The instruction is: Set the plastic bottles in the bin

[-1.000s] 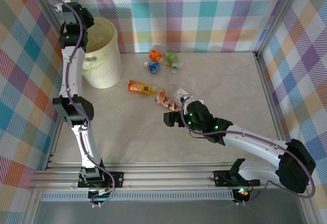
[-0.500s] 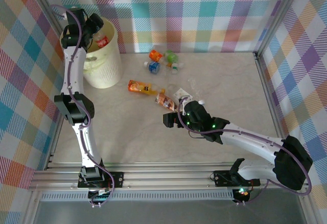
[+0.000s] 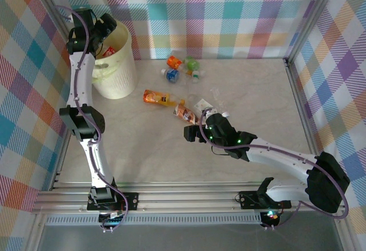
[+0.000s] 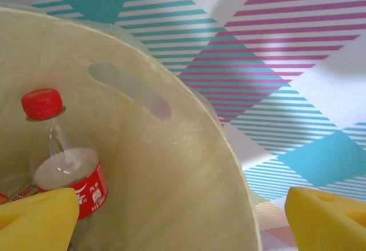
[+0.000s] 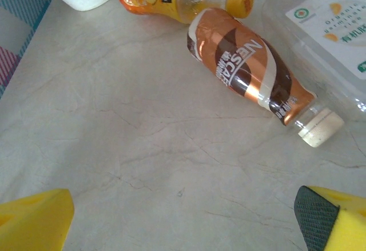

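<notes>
The right gripper (image 5: 183, 222) is held open and empty, with the brown bottle (image 5: 246, 76) lying just beyond it. If the jaws are closed too early, the bottle could be rolled away. The left gripper (image 4: 183, 222), also spread open, is held over the bin (image 3: 117, 79) at far left.

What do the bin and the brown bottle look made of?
Bin: probably plastic, matte cream, slightly translucent at the handle slot. Brown bottle: seemingly clear plastic at the neck, under a glossy, metallic-looking label.
</notes>
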You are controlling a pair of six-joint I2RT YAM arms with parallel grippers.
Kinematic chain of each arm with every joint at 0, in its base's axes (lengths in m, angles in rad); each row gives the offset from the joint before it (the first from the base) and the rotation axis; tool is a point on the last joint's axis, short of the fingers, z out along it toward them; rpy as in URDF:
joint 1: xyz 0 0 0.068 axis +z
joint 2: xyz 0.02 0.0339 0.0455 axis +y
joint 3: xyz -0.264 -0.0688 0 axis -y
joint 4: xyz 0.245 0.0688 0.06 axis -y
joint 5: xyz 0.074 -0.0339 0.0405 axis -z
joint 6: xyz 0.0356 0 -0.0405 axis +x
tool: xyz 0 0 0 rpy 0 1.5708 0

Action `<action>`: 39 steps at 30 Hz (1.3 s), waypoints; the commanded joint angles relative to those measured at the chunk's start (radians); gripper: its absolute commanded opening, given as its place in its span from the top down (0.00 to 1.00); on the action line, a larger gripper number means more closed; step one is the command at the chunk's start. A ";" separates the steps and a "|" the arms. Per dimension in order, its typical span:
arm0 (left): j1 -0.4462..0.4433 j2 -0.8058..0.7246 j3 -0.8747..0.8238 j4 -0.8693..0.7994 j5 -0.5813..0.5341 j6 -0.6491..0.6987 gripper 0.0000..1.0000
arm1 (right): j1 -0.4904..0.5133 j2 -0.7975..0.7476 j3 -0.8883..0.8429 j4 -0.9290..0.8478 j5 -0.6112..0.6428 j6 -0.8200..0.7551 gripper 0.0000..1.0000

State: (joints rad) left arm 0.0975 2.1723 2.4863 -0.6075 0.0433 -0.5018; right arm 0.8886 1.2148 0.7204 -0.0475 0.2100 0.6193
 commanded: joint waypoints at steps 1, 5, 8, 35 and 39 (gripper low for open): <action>0.008 -0.090 0.028 -0.023 0.056 0.000 0.07 | -0.018 0.010 0.035 -0.035 0.006 0.011 0.00; -0.011 -0.163 -0.043 0.002 0.071 0.021 0.05 | -0.062 0.036 0.084 -0.126 -0.038 -0.057 0.00; -0.030 -0.243 -0.147 0.060 0.076 0.031 0.04 | -0.094 0.048 0.102 -0.169 -0.037 -0.102 0.00; -0.097 -0.900 -1.074 0.288 0.139 -0.118 0.00 | -0.453 0.376 0.409 -0.385 -0.386 -0.792 0.00; -0.097 -0.957 -1.156 0.234 0.125 -0.106 0.00 | -0.453 0.462 0.472 -0.368 -0.352 -0.788 0.00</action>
State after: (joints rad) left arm 0.0071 1.2537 1.3697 -0.3401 0.1673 -0.6106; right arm 0.4377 1.6363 1.1423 -0.3916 -0.1242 -0.1139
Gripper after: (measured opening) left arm 0.998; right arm 0.998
